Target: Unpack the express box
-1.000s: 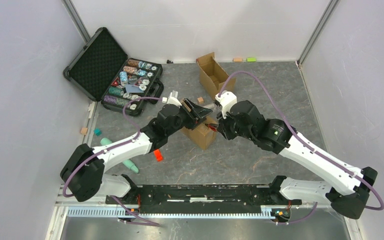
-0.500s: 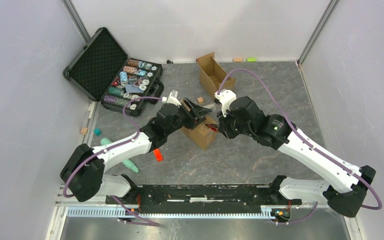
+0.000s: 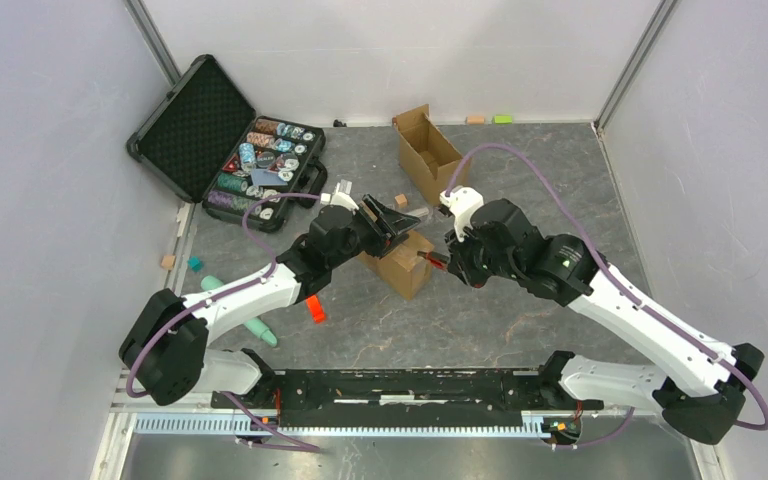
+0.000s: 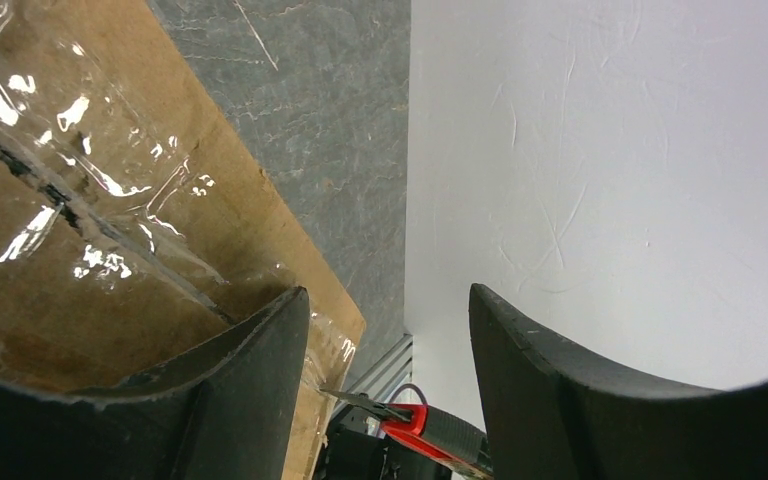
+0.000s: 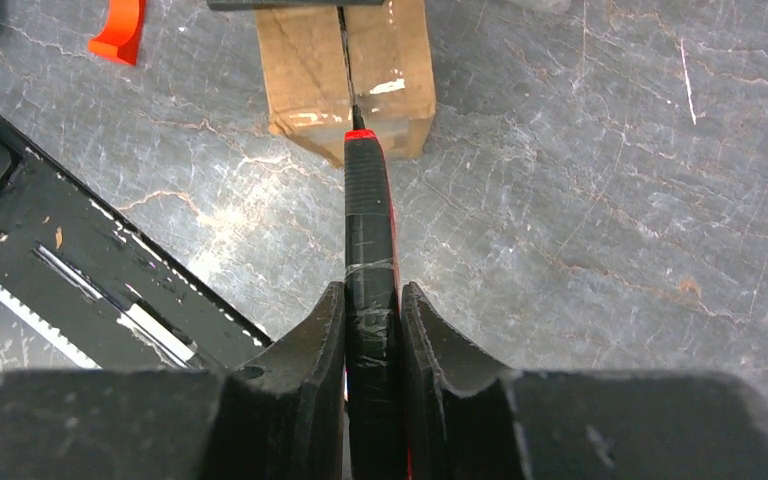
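Right wrist: right tool (image 5: 372, 295), angled downward, holds cutter (image 5: 368, 200) against express box (image 5: 305, 70).

The express box (image 5: 310, 70) is brown, the cutter (image 5: 368, 200) red-black, the table (image 5: 610, 200) veined grey.

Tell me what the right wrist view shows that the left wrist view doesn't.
Right wrist only: the right gripper shut on the knife, its blade tip at the seam of the box; an orange piece. Left wrist only: the left gripper open, one finger over the box's taped top; a white wall. Both: the box and the knife.
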You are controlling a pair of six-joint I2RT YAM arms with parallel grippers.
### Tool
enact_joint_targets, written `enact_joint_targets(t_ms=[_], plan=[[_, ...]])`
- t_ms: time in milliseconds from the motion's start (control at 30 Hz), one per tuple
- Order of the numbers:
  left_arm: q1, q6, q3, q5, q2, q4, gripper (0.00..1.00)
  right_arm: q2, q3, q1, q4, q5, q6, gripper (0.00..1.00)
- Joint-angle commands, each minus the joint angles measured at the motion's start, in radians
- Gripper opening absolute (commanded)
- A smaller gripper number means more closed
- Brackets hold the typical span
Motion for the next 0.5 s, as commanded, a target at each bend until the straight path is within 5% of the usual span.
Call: enact_joint_targets(t_ms=[0,467], plan=[[0.045,0.130,-0.066,-0.094,0.061,-0.258,0.68,-0.048,-0.037,-0.024,-0.126,0.067,-0.010,0.00],[0.045,0.311,0.103,0.032,-0.009,-0.305,0.76,-0.130,-0.014,-0.049,-0.107,0.086,0.006,0.00]])
